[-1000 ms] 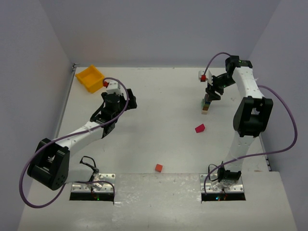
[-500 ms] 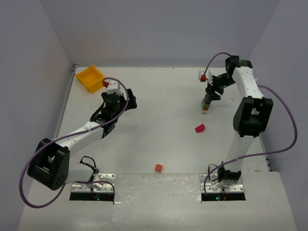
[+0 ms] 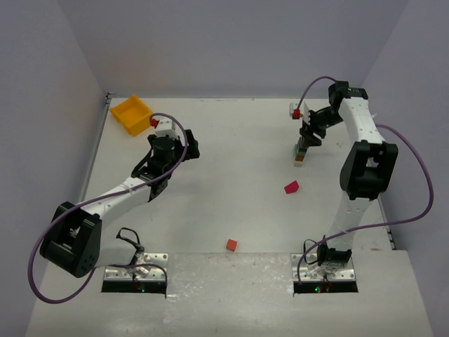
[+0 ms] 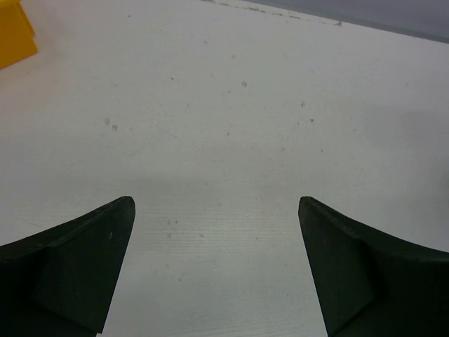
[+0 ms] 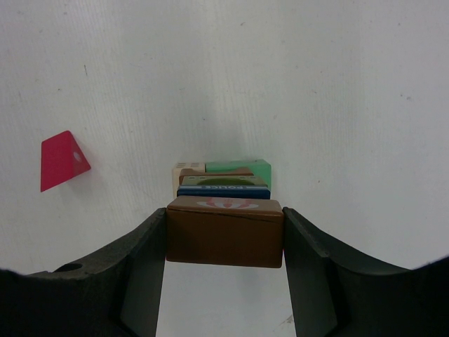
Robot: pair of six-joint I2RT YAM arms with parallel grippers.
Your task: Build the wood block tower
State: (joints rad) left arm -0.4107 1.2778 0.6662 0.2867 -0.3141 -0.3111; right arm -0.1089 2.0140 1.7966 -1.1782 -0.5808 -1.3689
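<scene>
My right gripper (image 5: 224, 242) is shut on a brown block (image 5: 224, 235) with a red mark on top, touching both fingers (image 5: 144, 267). It hangs right above the wood block tower (image 5: 223, 181), whose blue, brown, green and pale blocks show under it. In the top view the tower (image 3: 299, 154) stands at the right, under my right gripper (image 3: 309, 137). A magenta block (image 3: 291, 187) lies in front of the tower and shows in the right wrist view (image 5: 62, 160). An orange-red block (image 3: 231, 244) lies near the front edge. My left gripper (image 4: 216, 210) is open and empty over bare table.
A yellow bin (image 3: 132, 114) stands at the back left, and its corner shows in the left wrist view (image 4: 14, 35). Grey walls close the table at the back and on both sides. My left arm (image 3: 172, 149) reaches over the left part of the table.
</scene>
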